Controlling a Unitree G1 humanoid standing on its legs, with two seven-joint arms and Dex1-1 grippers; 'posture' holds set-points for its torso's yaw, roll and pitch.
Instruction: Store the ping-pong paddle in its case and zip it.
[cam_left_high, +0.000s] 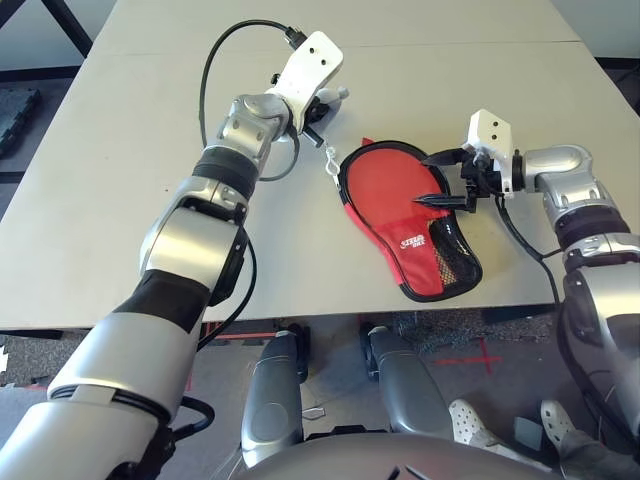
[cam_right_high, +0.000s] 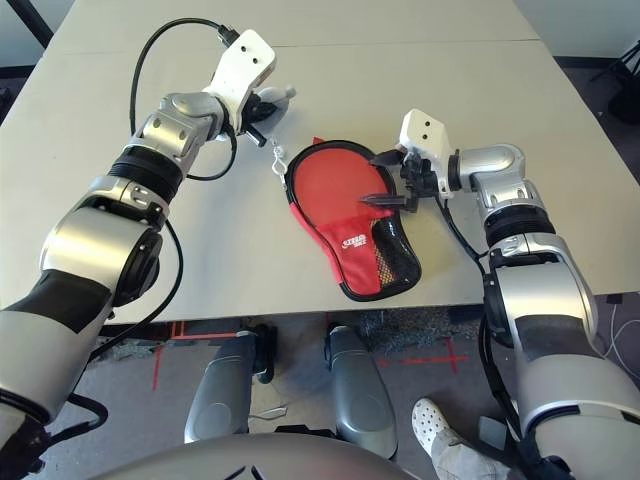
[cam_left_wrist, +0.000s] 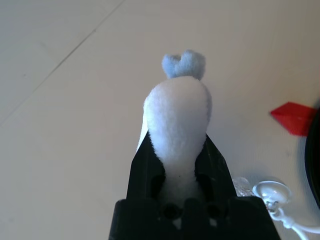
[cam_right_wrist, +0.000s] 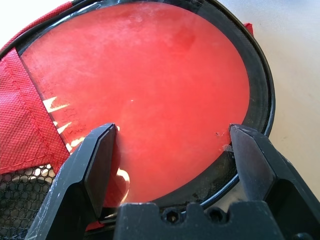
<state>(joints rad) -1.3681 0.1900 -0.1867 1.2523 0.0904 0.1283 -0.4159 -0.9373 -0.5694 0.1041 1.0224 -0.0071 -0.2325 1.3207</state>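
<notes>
**Paddle in the pouch, zip pull charm in our left pincer**

Our left pincer (cam_left_wrist: 176, 165) is clamped tight on a white plush charm (cam_left_wrist: 178, 120) with a small pale-blue tip; a thin cord and clear beads trail from it toward the far left rim of the case (cam_left_high: 410, 225). From the head views this charm appears to be tied to the zip pull (cam_left_high: 331, 160), which lies on the tabletop (cam_left_high: 120, 200) just left of the case's round end. Our right pincer (cam_left_high: 448, 178) stands wide open with nothing in it, its black fingers spread over the right side of the case, one fingertip above the red face near the middle.

The ping-pong paddle (cam_right_wrist: 145, 85) lies inside the case, its red rubber face showing through the clear round window, ringed by the black piping. The handle is hidden under the red fabric and mesh pocket at the near end. The case rests flat near the near edge of the tabletop, angled with its round end far and left.

We judge that storing is done and zipping is the step in hand. Next we expect the left pincer must draw the charm along the rim so the slider follows the curve, while the right pincer presses down or grips the case to keep it from sliding.
</notes>
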